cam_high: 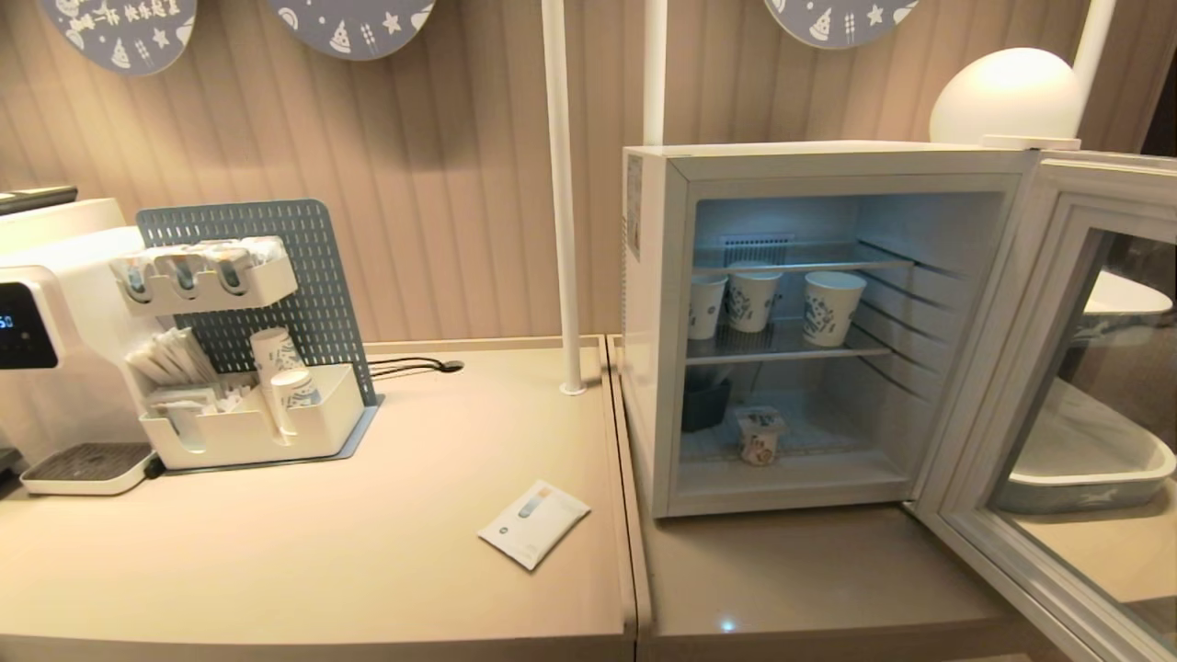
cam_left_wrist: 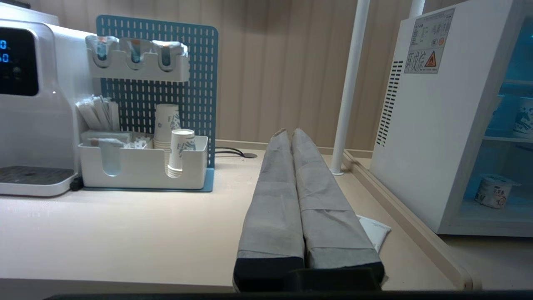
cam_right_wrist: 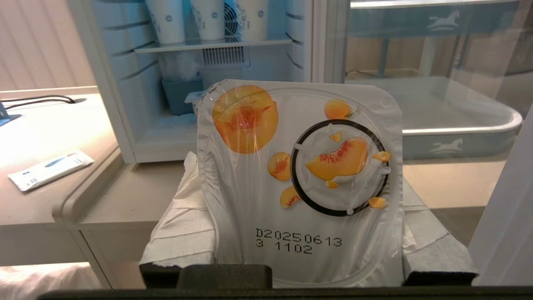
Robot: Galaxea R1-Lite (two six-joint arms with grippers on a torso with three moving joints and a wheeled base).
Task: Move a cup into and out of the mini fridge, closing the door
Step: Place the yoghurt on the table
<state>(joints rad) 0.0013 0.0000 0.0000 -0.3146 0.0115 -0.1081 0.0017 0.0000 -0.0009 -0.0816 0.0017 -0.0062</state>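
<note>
The white mini fridge (cam_high: 658, 322) stands open on the counter, its glass door (cam_high: 998, 386) swung out to the right. My right gripper (cam_right_wrist: 297, 171) is shut on a cup, a yoghurt cup with a peach-printed foil lid (cam_right_wrist: 291, 183). It holds the cup in front of the fridge (cam_right_wrist: 120, 104), outside the opening and level with the lowest compartment. Another small yoghurt cup (cam_high: 759, 436) sits on the fridge floor. Three paper cups (cam_high: 754, 299) stand on the middle shelf. My left gripper (cam_left_wrist: 289, 132) is shut and empty, in front of the table to the left of the fridge (cam_left_wrist: 433, 125). Neither arm appears in the head view.
A white sachet (cam_high: 533, 521) lies on the table near the fridge's left front corner. Further left are a blue pegboard organiser with paper cups (cam_high: 267, 386) and a coffee machine (cam_high: 46, 340). A white pole (cam_high: 561, 193) rises beside the fridge. A dark bin (cam_high: 706, 403) sits inside at the lower left.
</note>
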